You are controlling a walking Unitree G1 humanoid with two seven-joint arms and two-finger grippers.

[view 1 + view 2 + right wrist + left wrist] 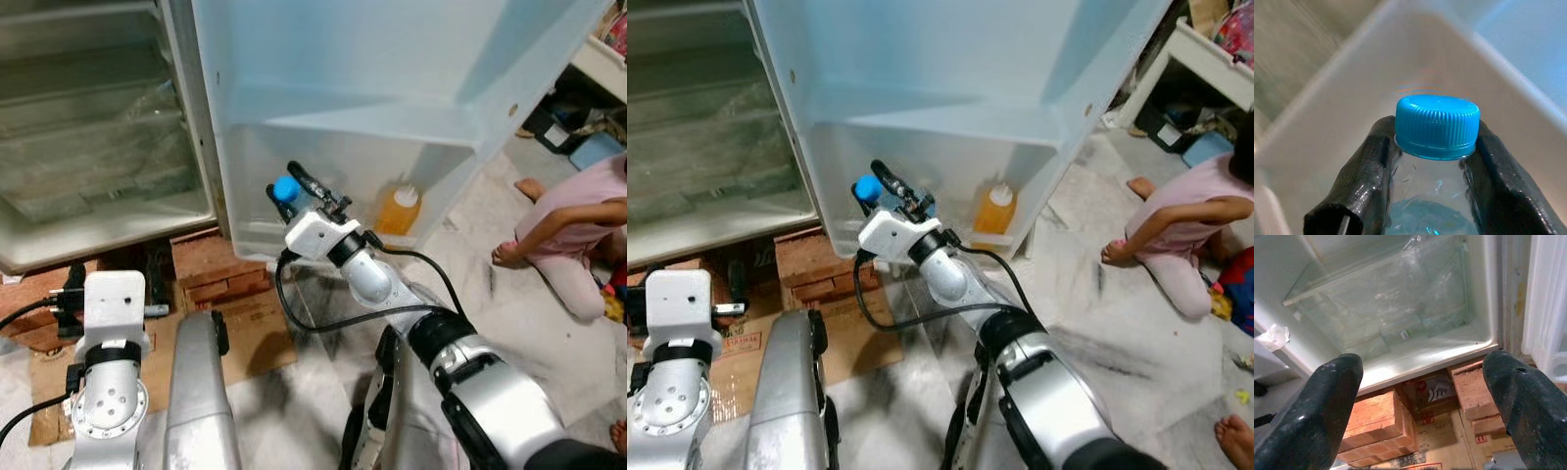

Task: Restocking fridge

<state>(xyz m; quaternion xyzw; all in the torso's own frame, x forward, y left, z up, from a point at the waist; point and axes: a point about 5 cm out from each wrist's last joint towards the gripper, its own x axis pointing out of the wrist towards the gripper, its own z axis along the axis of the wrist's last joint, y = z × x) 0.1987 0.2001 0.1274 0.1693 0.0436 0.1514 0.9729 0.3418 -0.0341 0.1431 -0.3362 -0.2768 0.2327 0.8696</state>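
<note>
My right gripper (1432, 161) is closed on the neck of a clear water bottle (1435, 205), the two black fingers (1369, 166) pinching just under the blue cap (286, 187); bottle sits at the near left end of the lowest door shelf (257, 235) of the open fridge door (392, 59), over or just inside its rim, I cannot tell which. An orange-filled bottle with a white cap (399, 210) already stands in the same shelf, well to the right. Left gripper (1420, 396) is spread wide and empty, hanging low before the bricks (1376, 423) that prop the fridge, facing the clear crisper drawer (1396, 313). Risks as I judge them: the hold is high and narrow, on the neck only, so a full bottle could swing or slip down through the pads if I let go before its base is seated. If the base catches the shelf's front wall on the way down, it could tip outward onto the marble floor (490, 284). The door may swing if I push on it. A person (573, 230) sits on the floor just right of the door, near enough that a dropped bottle or a wide elbow sweep matters. Writing: no label legible on either bottle; red print on the flattened cardboard (1435, 418) under the fridge is too small to read.
</note>
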